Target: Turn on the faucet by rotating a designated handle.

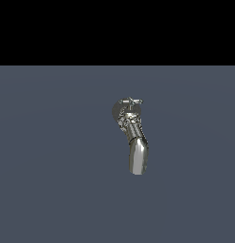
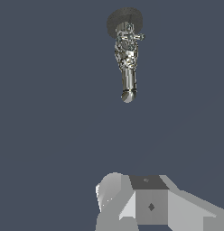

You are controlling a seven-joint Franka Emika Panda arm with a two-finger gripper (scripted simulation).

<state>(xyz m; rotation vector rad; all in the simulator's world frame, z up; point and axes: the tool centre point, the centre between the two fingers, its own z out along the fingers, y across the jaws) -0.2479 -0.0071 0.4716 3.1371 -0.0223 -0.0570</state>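
A flat slate-blue bench (image 1: 53, 180) fills the exterior view under a black band; the chrome faucet (image 1: 133, 135) lies near the middle, handle (image 1: 131, 101) at its far end, spout toward the camera; the pincer (image 2: 150, 205) sits well apart, its opening impossible to tell.

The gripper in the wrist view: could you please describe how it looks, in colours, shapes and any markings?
The gripper appears only in part in the wrist view, as pale grey and white blocky, faceted shapes with one rounded lobe. A darker grey square panel sits on top, and small dark diamond marks show on two faces. No cables show. The exterior view does not show it.
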